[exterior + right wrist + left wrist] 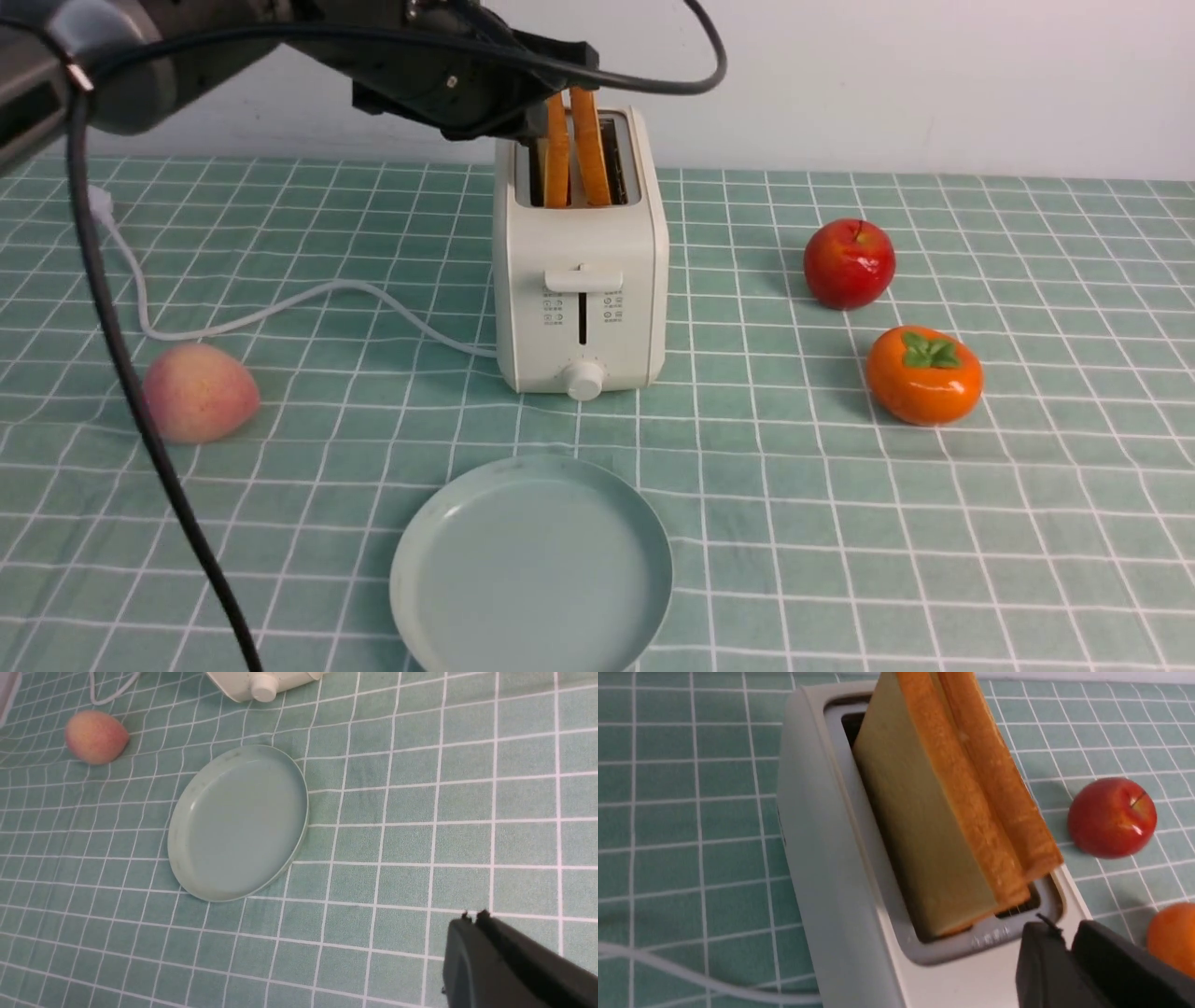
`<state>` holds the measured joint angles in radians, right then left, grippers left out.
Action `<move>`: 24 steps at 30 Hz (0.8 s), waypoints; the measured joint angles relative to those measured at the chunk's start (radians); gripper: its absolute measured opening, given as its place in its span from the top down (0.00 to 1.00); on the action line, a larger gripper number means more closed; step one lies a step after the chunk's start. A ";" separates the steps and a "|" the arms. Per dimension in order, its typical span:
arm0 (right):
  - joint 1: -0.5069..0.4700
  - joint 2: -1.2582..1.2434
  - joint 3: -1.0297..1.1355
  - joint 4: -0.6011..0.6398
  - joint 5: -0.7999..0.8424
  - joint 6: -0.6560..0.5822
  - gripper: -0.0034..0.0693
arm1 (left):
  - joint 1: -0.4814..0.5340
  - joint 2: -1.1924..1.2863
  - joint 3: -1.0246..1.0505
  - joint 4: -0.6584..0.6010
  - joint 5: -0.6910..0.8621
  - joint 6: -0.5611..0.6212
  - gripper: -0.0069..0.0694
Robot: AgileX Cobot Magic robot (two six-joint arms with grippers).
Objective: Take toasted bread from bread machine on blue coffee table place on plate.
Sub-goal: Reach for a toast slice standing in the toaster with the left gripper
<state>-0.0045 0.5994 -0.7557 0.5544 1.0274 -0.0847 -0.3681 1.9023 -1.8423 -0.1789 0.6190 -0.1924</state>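
Nothing was done yet: both slices of toasted bread (571, 149) stood on edge in the bread machine (579, 308), crusts running front to back, the right one leaning left. The plate (532, 569) was bare. The left fingers (1045, 970) hung beside the slots, nearly shut. The right fingers (467, 961) were pressed together above the worktop (514, 788).

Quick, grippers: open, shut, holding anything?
Left gripper: nearly shut; not gripping the toasted bread.
Right gripper: shut, empty.

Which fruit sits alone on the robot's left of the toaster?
The pinkish peach; the red apple and orange persimmon both lie on the right of the toaster.
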 joint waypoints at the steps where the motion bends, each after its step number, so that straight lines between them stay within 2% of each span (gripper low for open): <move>1: 0.000 0.000 0.000 0.000 0.000 0.000 0.95 | 0.000 0.012 -0.003 0.001 -0.021 0.000 0.71; 3: 0.000 0.000 0.000 -0.001 0.000 0.000 0.95 | 0.000 0.031 -0.007 0.002 -0.051 0.000 0.63; 4: 0.000 0.000 0.000 -0.011 0.000 0.000 0.95 | -0.001 0.053 -0.010 0.008 -0.092 0.000 0.54; 6: 0.000 0.000 0.000 -0.029 0.000 0.000 0.95 | -0.001 0.077 -0.011 0.019 -0.123 0.000 0.45; 10: 0.000 0.000 0.000 -0.042 -0.001 0.000 0.95 | -0.001 0.106 -0.011 0.063 -0.137 0.000 0.38; 13: 0.000 0.000 0.000 -0.042 -0.003 0.000 0.95 | -0.001 0.112 -0.011 0.100 -0.147 0.000 0.47; 15: 0.000 0.000 0.000 -0.042 -0.010 0.000 0.95 | -0.002 0.112 -0.011 0.137 -0.147 -0.001 0.64; 16: 0.000 0.000 0.000 -0.042 -0.011 0.000 0.95 | -0.002 0.112 -0.011 0.137 -0.147 -0.001 0.66; 17: 0.000 0.000 0.000 -0.042 -0.015 0.000 0.94 | -0.002 0.111 -0.011 0.158 -0.147 -0.003 0.82; 19: 0.000 0.000 0.000 -0.042 -0.017 0.000 0.94 | -0.002 0.101 -0.011 0.166 -0.141 -0.003 0.87; 24: 0.000 0.000 0.000 -0.042 -0.017 0.000 0.93 | -0.002 0.030 -0.011 0.172 -0.115 -0.003 0.86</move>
<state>-0.0045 0.5994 -0.7559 0.5124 1.0100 -0.0847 -0.3698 1.9327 -1.8537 -0.0071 0.5041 -0.1957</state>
